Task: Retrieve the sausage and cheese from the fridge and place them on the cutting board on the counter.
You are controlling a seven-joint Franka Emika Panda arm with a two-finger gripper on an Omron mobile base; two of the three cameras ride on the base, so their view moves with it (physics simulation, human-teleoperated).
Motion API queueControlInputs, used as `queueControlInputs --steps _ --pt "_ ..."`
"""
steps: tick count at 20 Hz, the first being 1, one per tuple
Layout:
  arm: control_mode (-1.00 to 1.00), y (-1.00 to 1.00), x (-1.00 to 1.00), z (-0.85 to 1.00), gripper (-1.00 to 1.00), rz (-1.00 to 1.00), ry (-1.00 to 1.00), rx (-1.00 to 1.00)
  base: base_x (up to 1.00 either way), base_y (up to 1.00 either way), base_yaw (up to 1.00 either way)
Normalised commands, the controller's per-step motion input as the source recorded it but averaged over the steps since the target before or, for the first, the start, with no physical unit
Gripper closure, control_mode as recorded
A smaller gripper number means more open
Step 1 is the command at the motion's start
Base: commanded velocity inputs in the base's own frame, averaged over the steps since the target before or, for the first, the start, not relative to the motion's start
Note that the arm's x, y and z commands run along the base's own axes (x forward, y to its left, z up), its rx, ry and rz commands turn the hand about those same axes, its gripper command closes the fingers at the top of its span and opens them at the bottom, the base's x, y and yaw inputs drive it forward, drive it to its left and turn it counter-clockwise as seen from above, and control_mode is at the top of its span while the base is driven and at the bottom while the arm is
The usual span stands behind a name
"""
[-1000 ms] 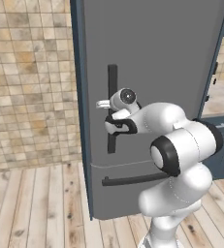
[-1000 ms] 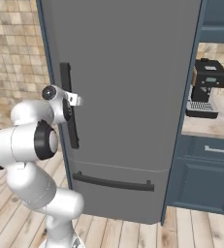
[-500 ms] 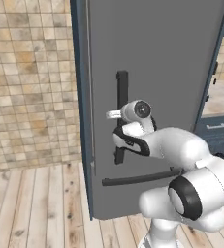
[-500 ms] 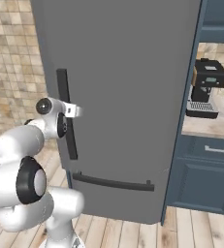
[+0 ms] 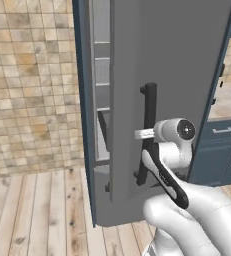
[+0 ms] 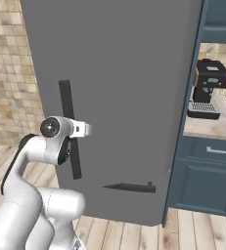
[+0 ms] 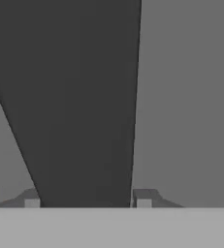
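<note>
The grey fridge door (image 5: 187, 75) stands partly swung out, and grey inner shelves (image 5: 101, 75) show in the gap at its left edge. My gripper (image 5: 146, 134) is at mid-height on the long dark handle (image 5: 149, 115), also seen from the other side as gripper (image 6: 82, 129) on handle (image 6: 68, 112). Close up, the handle (image 7: 84, 97) fills the space between my fingertips (image 7: 143, 197), which sit against its two edges. The gripper (image 7: 87, 201) is shut on it. The sausage, cheese and cutting board are out of view.
To the right of the fridge runs the beige counter (image 6: 212, 127) over dark blue cabinet fronts (image 6: 207, 176), with a black coffee machine (image 6: 207, 88) on it. A tiled wall (image 5: 32, 85) lies to the left, wooden floor (image 5: 42, 210) below. The open door stands close to my arm.
The fridge door has swung outward with my gripper on its handle, uncovering the shelves at its left edge. My arm has folded back toward the base.
</note>
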Motion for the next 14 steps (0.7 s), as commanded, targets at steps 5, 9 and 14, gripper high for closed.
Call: queueControlInputs --steps 5,9,14 --pt "-1.00 0.00 -0.68 0.40 -1.00 -0.02 0.06 0.00 0.00 0.00 0.00" --pt "-1.00 -0.15 -1.00 0.46 -1.00 -0.05 0.09 0.02 0.00 0.00 0.00" --pt "-1.00 -0.06 -0.90 0.46 -1.00 -0.06 0.13 0.03 0.00 0.00 0.00"
